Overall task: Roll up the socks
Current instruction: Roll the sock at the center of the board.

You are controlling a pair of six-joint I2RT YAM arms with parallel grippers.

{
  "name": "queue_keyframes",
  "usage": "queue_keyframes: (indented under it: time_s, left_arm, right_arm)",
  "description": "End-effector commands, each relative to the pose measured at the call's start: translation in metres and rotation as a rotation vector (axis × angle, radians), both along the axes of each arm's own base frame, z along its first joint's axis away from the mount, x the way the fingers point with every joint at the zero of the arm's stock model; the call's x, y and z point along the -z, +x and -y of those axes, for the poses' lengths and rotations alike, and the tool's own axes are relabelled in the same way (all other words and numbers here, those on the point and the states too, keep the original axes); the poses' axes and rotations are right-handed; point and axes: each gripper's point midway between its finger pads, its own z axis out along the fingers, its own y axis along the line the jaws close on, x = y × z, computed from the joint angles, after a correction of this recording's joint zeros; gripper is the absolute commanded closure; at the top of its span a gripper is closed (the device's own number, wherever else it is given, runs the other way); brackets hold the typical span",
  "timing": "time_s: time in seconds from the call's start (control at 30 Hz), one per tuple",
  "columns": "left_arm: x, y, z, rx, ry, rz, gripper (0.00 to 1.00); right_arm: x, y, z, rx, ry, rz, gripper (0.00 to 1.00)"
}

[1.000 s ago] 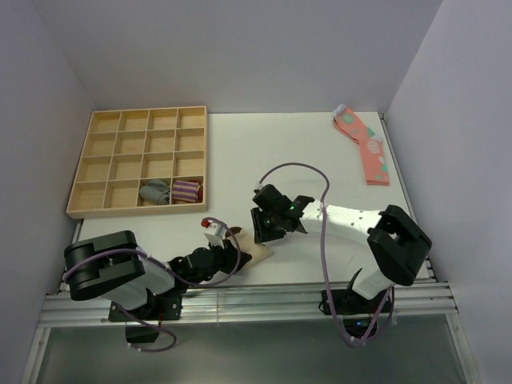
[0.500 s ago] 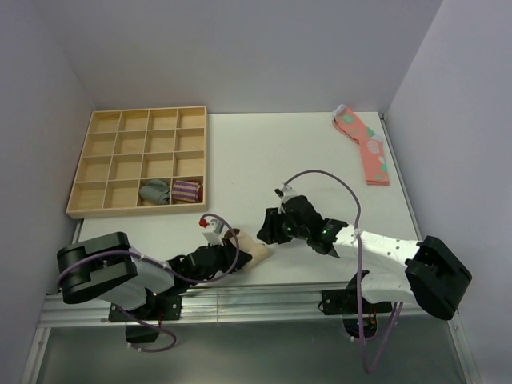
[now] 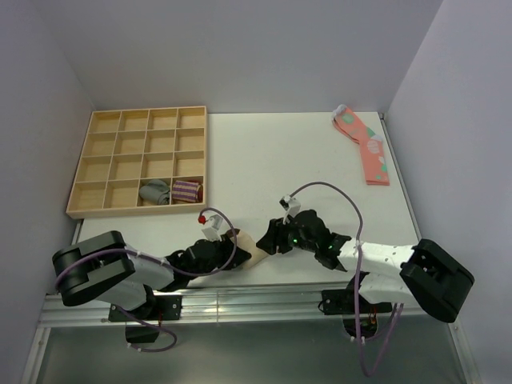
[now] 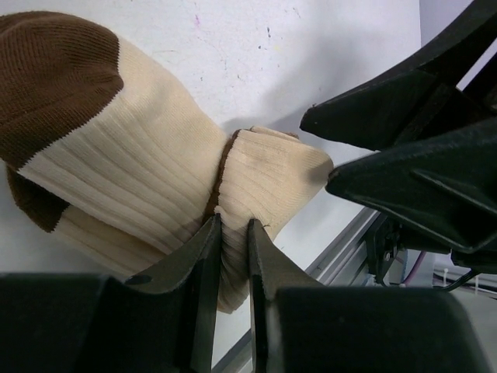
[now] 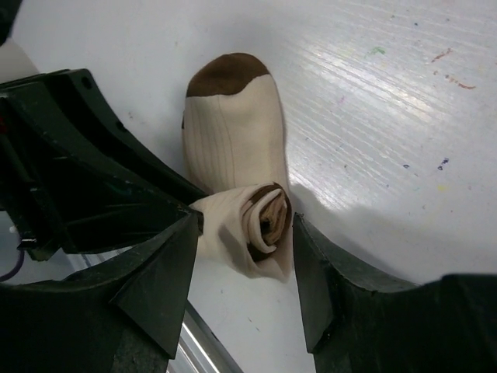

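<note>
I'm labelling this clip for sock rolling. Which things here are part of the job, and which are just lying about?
In the job: beige socks; left gripper, pinching them; right gripper, open around the rolled end.

Lying about: pink socks; wooden tray; grey roll and purple-striped roll inside it.

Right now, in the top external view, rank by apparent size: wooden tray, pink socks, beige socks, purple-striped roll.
1. wooden tray
2. pink socks
3. beige socks and purple-striped roll: they look alike, and the beige socks are partly hidden, so no ranking.
</note>
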Motion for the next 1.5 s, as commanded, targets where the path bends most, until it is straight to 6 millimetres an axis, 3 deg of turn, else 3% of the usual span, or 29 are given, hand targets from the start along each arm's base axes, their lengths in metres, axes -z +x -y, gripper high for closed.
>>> queue_keyframes:
  time_s: [0.0,0.4,0.73,0.83,0.9,0.93,1.0,1.1,1.17,1.27,1.37,1.47]
  left_arm:
    - [0.087,-0.035,-0.064,0.028,0.357,-0.195,1.0]
    - [0.1,-0.039,-0.075,0.019,0.376,-0.278,1.0]
    - [0.105,-0.04,-0.072,0.028,0.37,-0.31,1.0]
    - [0.103,-0.04,-0.07,0.033,0.358,-0.306,1.0]
    - [0.1,-0.037,-0.067,0.038,0.343,-0.289,1.0]
    - [0.096,-0.036,-0.065,0.039,0.331,-0.279,1.0]
    - [0.09,-0.032,-0.06,0.053,0.314,-0.247,0.98]
    - [0.08,-0.025,-0.054,0.055,0.304,-0.201,0.8]
    - [0.07,-0.016,-0.051,0.036,0.294,-0.161,0.68]
    - [0.056,-0.004,-0.048,0.0,0.285,-0.11,0.57]
    - [0.047,0.011,-0.057,-0.088,0.325,-0.08,0.56]
    - [0.043,0.02,-0.074,-0.188,0.365,-0.077,0.62]
  right_arm:
    - [-0.029,0.005,-0.011,-0.034,0.115,0.105,0.4]
    - [-0.004,0.004,-0.005,-0.026,0.078,0.104,0.39]
    - [0.015,-0.001,-0.01,-0.006,0.01,0.08,0.41]
    - [0.018,-0.001,-0.013,-0.001,-0.012,0.063,0.53]
    - [0.026,0.0,-0.009,0.025,-0.063,0.035,0.65]
    - [0.024,0.003,-0.011,0.031,-0.075,0.033,0.77]
    - [0.027,0.005,-0.006,0.061,-0.138,0.018,0.88]
    - [0.03,0.003,0.006,0.096,-0.217,-0.006,0.94]
    - [0.021,0.006,0.008,0.109,-0.246,-0.006,0.96]
    - [0.018,0.006,0.014,0.114,-0.281,-0.012,0.96]
    - [0.017,0.004,0.021,0.118,-0.326,-0.026,0.97]
    - [0.014,0.002,0.025,0.118,-0.342,-0.026,0.97]
